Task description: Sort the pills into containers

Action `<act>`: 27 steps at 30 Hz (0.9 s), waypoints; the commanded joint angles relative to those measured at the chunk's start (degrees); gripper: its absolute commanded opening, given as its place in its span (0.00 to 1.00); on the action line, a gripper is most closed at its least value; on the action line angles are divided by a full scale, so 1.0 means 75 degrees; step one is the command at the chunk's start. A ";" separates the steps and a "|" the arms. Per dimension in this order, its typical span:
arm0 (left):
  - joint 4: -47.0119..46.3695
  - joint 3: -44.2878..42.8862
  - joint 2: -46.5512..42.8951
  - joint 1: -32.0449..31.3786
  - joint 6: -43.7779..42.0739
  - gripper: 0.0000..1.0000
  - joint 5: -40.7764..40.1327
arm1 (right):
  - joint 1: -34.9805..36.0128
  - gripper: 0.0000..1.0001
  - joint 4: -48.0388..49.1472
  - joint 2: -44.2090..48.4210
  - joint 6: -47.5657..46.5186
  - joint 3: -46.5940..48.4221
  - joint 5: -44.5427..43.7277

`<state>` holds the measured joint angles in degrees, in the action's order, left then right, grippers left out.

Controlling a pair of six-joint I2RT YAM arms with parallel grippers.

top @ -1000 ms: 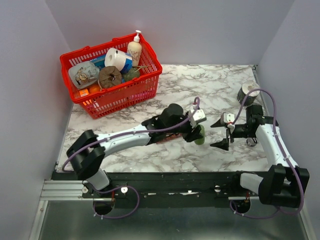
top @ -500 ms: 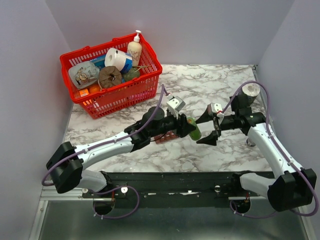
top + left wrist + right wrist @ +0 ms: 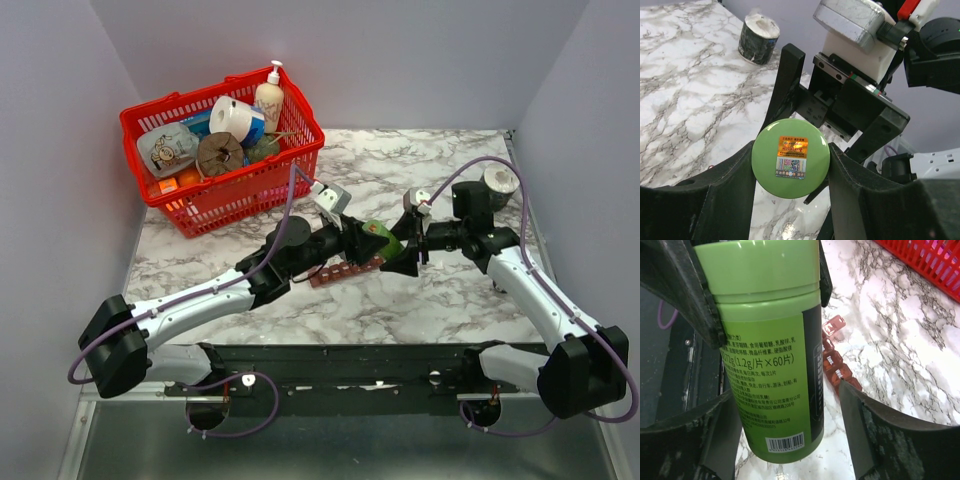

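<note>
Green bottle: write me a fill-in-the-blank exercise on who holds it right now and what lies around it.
1. Of the left gripper and the right gripper, the one clamping the green bottle is the ___.
2. The right gripper's jaws are ___, one on each side of the bottle.
3. The red-brown pill organiser lies flat on the marble ___.
4. The pump bottle stands in the red ___.
Missing words: left; open; table; basket.
</note>
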<state>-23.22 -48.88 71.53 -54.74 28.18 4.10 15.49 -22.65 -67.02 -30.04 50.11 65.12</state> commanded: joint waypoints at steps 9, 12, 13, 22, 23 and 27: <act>-0.0361 0.0037 -0.0150 0.0033 0.0051 0.00 -0.0382 | 0.0349 0.63 0.0595 0.0054 0.0525 -0.0083 0.0410; -0.0349 0.0049 -0.0162 0.0033 0.0039 0.00 -0.0382 | 0.0396 0.38 0.0595 -0.0016 0.0584 -0.0060 0.0469; -0.0349 0.0049 -0.0162 0.0033 0.0039 0.00 -0.0394 | 0.0396 0.22 0.0606 -0.0040 0.0630 -0.0060 0.0539; -0.0232 0.0177 -0.0723 0.0922 0.0085 0.88 0.1946 | 0.0396 0.06 -0.0024 0.0019 -0.0185 -0.0060 0.0877; -0.0313 0.0236 -0.0817 0.1295 0.0144 0.99 0.2901 | 0.0396 0.06 -0.0189 0.0007 -0.0398 -0.0025 0.1007; 0.0724 0.0249 -0.1286 0.1954 -0.1268 0.99 0.5027 | 0.0501 0.05 -0.1277 -0.0098 -0.1617 0.0139 0.1477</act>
<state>-22.94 -46.98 66.63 -44.97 28.47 19.75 18.13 -23.77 -67.13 -32.32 49.98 69.54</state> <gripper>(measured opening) 0.984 0.595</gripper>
